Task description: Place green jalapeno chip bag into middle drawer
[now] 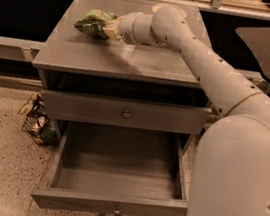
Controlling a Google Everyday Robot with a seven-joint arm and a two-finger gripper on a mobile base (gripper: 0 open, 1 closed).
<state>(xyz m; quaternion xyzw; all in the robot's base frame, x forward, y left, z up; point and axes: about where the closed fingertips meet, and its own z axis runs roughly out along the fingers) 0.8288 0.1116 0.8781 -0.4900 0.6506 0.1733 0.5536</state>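
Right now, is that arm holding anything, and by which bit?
It seems so: the gripper is shut on the green jalapeno chip bag, gripping the end nearest the arm, on the back left of the cabinet top.
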